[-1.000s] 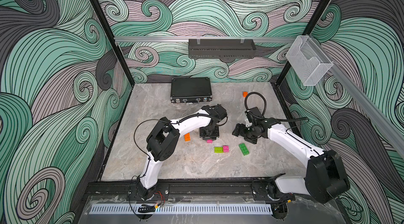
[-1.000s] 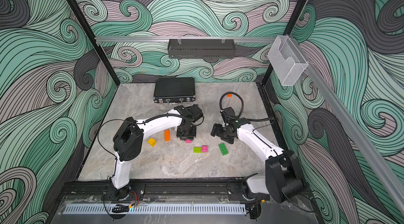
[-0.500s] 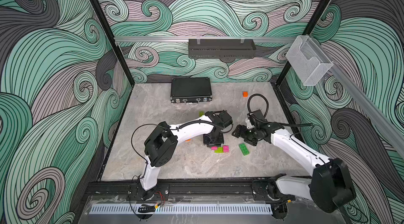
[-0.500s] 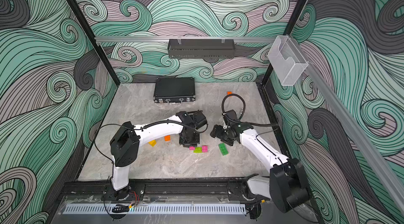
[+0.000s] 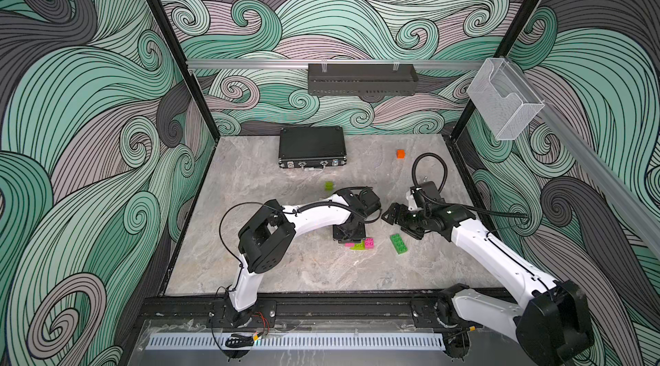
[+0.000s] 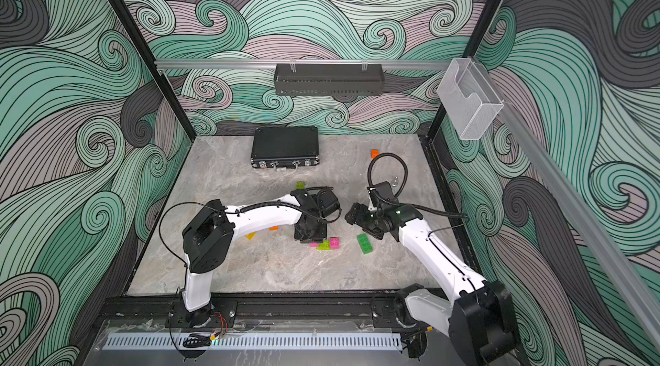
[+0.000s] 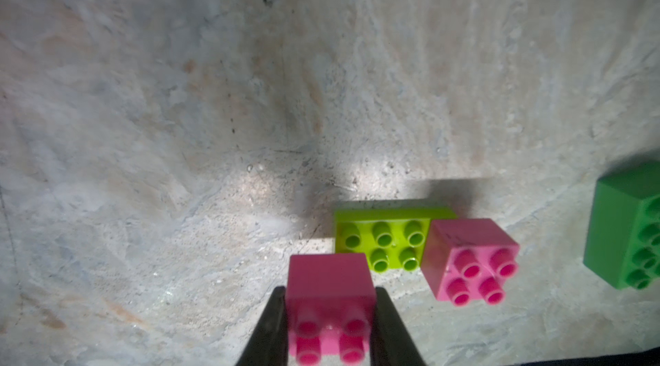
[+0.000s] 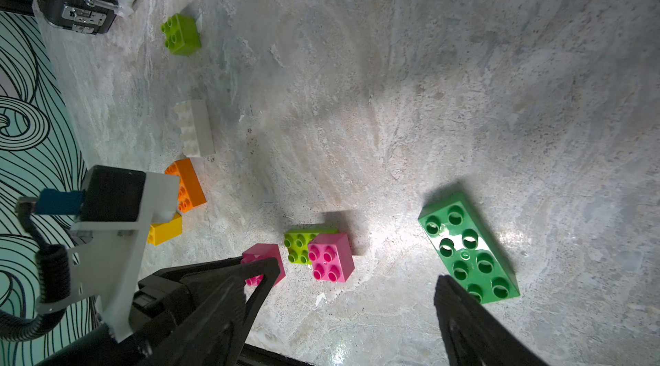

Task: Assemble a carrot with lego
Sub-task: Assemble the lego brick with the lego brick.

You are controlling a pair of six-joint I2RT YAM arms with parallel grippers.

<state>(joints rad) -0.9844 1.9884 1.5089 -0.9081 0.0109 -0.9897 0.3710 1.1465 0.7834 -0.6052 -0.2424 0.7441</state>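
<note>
My left gripper (image 7: 330, 314) is shut on a pink square lego brick (image 7: 330, 285), low over the table; in a top view that gripper (image 5: 348, 236) points straight down. Just beside it lies a lime brick (image 7: 382, 239) with a second pink brick (image 7: 471, 260) stacked on one end. A dark green oblong brick (image 8: 468, 250) lies flat farther right. My right gripper (image 8: 359, 275) hangs open with nothing between its fingers, above the gap between the pink-topped lime brick and the green one. No carrot stack is in view; apart from the pink-topped lime brick, the lego lies as loose bricks.
Behind the left arm lie a white brick (image 8: 194, 128), an orange brick (image 8: 185, 185) and a yellow brick (image 8: 164, 230). A lime square brick (image 5: 329, 186) sits mid-table, a small orange cube (image 5: 400, 154) at the back right, a black briefcase (image 5: 311, 147) at the back.
My left gripper has moved toward the front and slightly right with the pink brick, ending beside the lime brick. The right gripper has stayed open and nearly in place.
</note>
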